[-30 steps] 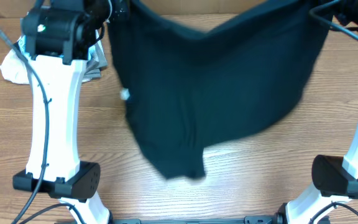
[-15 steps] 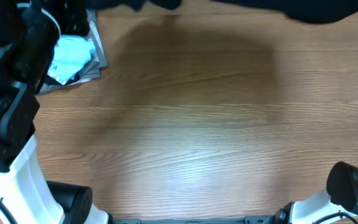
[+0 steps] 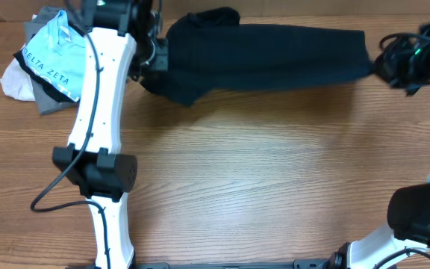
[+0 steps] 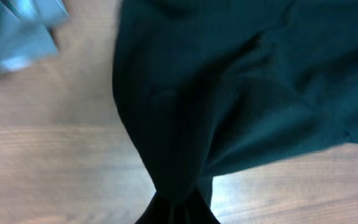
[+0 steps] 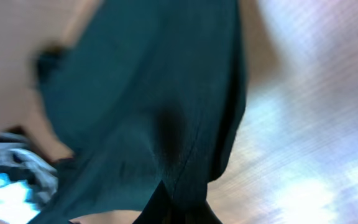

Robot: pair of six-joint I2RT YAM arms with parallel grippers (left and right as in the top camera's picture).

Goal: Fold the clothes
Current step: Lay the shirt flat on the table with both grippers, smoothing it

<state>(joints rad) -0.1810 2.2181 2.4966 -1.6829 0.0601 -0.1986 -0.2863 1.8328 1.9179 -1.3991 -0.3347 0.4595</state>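
At 10 o'clock: garment pile (image 3: 28, 82), light blue shirt (image 3: 51, 63) on top; avoid. At 11: left hand (image 3: 157, 61) clamped on black T-shirt (image 3: 275, 48), which stretches as band across 12. At 2: right hand (image 3: 379, 66) pinching other end. Best, likely: hands level, tension even, draw toward 6, lay flat. Wood-grain surface (image 3: 260, 172); room unseen.

tee (image 3: 275, 48) matt cloth, tbl (image 3: 260, 179) smooth wood

Black T-shirt (image 3: 275, 48) swallowing left end effector (image 3: 157, 57) and right end effector (image 3: 380, 66), right wrist view blurred
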